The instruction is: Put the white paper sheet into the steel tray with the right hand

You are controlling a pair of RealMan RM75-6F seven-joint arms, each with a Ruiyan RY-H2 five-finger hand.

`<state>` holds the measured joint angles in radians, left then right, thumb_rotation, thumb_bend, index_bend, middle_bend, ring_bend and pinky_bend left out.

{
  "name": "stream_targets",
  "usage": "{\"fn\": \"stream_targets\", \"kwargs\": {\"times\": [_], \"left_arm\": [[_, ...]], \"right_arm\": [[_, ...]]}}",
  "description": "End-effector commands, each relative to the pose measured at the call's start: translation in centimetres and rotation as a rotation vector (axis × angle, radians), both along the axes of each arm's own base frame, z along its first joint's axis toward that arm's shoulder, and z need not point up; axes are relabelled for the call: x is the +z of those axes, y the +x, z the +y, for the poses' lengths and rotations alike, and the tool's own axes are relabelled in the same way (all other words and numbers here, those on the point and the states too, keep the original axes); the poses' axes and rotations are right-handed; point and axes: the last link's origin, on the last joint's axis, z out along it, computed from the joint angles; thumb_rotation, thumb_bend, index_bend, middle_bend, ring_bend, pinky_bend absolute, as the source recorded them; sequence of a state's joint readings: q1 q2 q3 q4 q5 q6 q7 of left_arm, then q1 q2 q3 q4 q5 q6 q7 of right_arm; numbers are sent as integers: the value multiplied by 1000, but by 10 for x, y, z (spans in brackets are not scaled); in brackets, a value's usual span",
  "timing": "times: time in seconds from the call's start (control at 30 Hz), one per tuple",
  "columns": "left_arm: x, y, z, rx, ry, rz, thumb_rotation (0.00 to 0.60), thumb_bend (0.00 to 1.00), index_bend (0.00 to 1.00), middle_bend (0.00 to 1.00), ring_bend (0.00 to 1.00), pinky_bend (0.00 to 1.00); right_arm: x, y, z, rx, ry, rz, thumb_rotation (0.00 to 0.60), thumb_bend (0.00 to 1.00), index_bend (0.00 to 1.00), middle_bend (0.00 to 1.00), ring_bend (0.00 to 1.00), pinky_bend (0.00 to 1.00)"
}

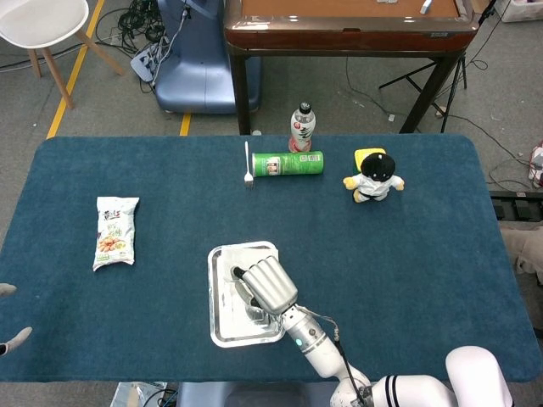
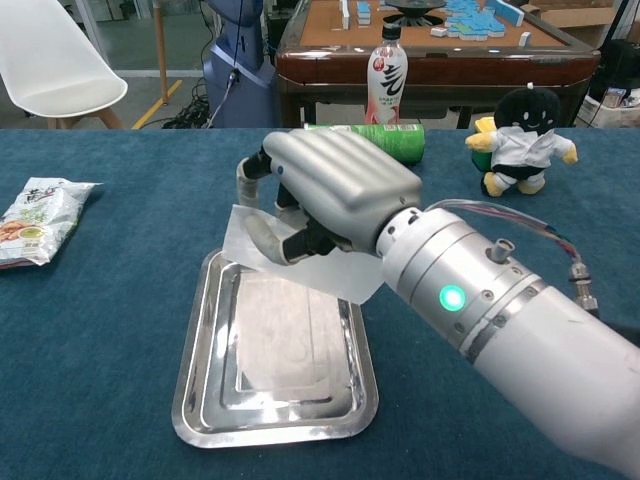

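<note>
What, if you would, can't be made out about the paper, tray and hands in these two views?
- White paper sheet: head view, hidden under the right robot hand; chest view, that hand covers its grip.
- Steel tray: head view, right side covered by the hand.
- Left robot hand: head view, cut off at the left edge; pose unclear.

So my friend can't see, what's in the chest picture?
A shiny robot hand holds a white paper just above a steel tray on a blue table. Behind it are a bottle, a green can and a plush toy; a snack bag lies far left.
</note>
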<state>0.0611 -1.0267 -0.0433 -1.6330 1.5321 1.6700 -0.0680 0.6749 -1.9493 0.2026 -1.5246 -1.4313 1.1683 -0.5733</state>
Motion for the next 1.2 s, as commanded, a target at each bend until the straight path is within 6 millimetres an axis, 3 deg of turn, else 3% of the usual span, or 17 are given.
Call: {"fn": "stream_targets", "kwargs": {"times": [0.03,0.37,1.2], "left_arm": [[0,0,0,-2,1,0,600,59,331,326,202,389],[1,0,-1,-5,3,-2,600,59,331,326,202,389],[2,1,-3,-3,10,-2,600,59,331,326,202,390]], "right_arm": [[-4,2,3,2,11,0,600,531,585,1000,1000,1000],[-16,6,9,9,40,7,600,532,586,1000,1000,1000],[-22,-4,7,-32,24,38,600,531,586,1000,1000,1000]]}}
